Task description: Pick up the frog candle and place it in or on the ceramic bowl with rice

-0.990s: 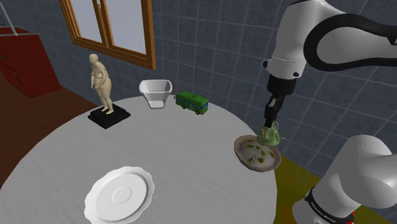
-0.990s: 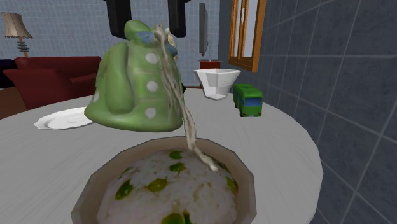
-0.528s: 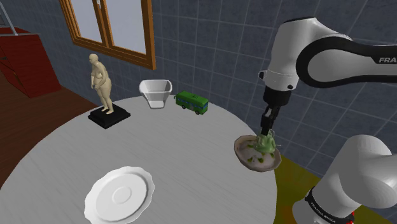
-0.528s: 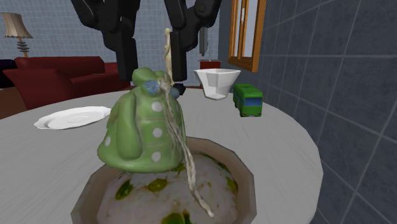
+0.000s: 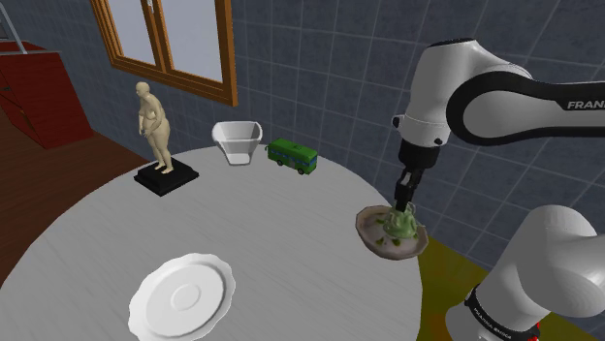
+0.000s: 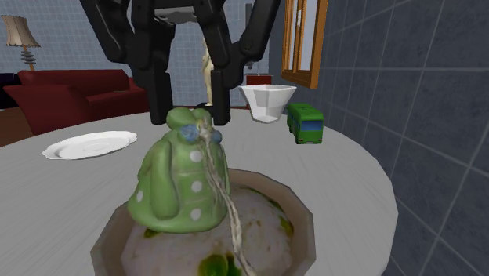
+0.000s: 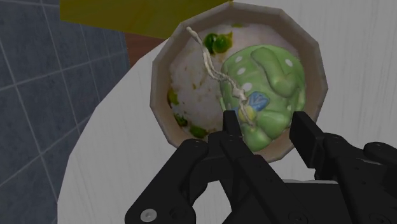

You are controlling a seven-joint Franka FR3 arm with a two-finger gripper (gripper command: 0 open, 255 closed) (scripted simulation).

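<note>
On the rice in the bowl (image 7: 156,95), close to the table (image 5: 281,242) edge, the green frog candle (image 7: 267,83) is sitting. The fingers (image 6: 159,94) are hanging spread apart around its head, not gripping anything.

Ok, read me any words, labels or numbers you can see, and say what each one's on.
"FRAN", cut off at the shoulder view's right edge: on the arm's upper link.
Small pale print on the dark ring at the arm's foot: too small to read.
</note>
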